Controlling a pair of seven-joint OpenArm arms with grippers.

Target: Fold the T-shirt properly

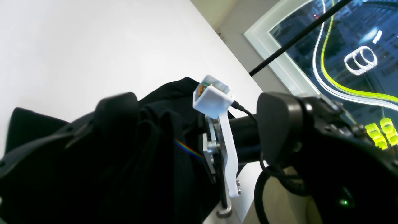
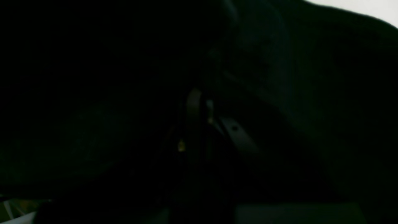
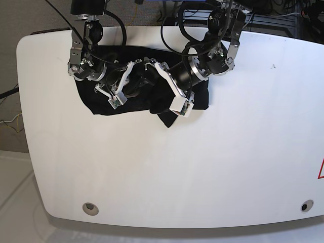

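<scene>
Underneath everything is my white table (image 3: 202,167), with rounded corners, one round hole near each front corner and a red mark at its right edge. Pale floor shows at the lower left of the base view, cables trail behind the far edge, and my left wrist view catches a window with yellow-green plastic parts.

On the far half of the table lies one T-shirt (image 3: 200,98), black and bunched, a corner of cloth pointing toward the front. Both my arms lie across it.

My left gripper (image 1: 186,130) stands with jaws spread wide, black cloth between and around them; I cannot tell whether it touches the pads. My right gripper (image 3: 144,76) is closed, buried in folds; its wrist view is almost wholly dark cloth.
</scene>
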